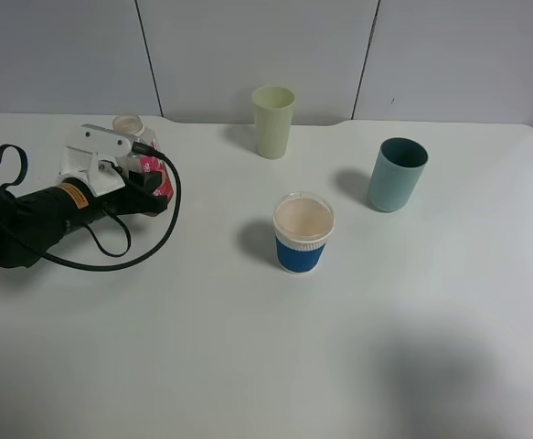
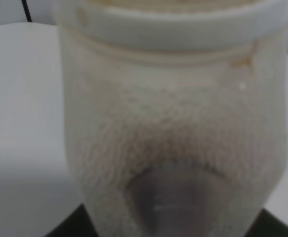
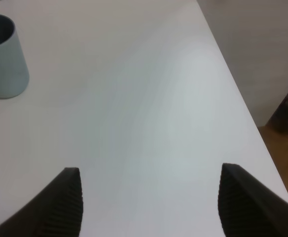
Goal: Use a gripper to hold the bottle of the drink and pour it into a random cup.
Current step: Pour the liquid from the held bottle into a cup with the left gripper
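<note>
Grey wall panels (image 1: 248,46) stand behind a white table (image 1: 248,366). At the table's back left corner, the left gripper (image 1: 143,183) has the bottle (image 1: 131,128) between its fingers. One dark finger lies along the near side of the pink label, and the other is hidden behind the bottle. Whether they press on it or only flank it cannot be told. In the left wrist view the bottle (image 2: 173,123) is so close that it fills the picture. It shows clear plastic with a wide open neck and a pale brownish, frothy look inside. It stands roughly upright.

Behind the fingers comes the gripper's white block, then the black arm (image 1: 28,224) with a small orange label (image 1: 74,195). A black cable (image 1: 167,224) loops onto the table beside it.

The cup (image 1: 303,233), with its blue sleeve and white rim, stands near the middle of the table, well apart from the bottle. A green tumbler (image 1: 273,121) stands at the back. A teal tumbler (image 1: 397,174) stands to the right of the cup.

The right gripper (image 3: 149,170) appears only in its own wrist view. Its ribbed black fingers (image 3: 67,202) are spread wide with nothing between them. It hangs over bare table near the right edge, with the teal tumbler (image 3: 3,57) some way off.
</note>
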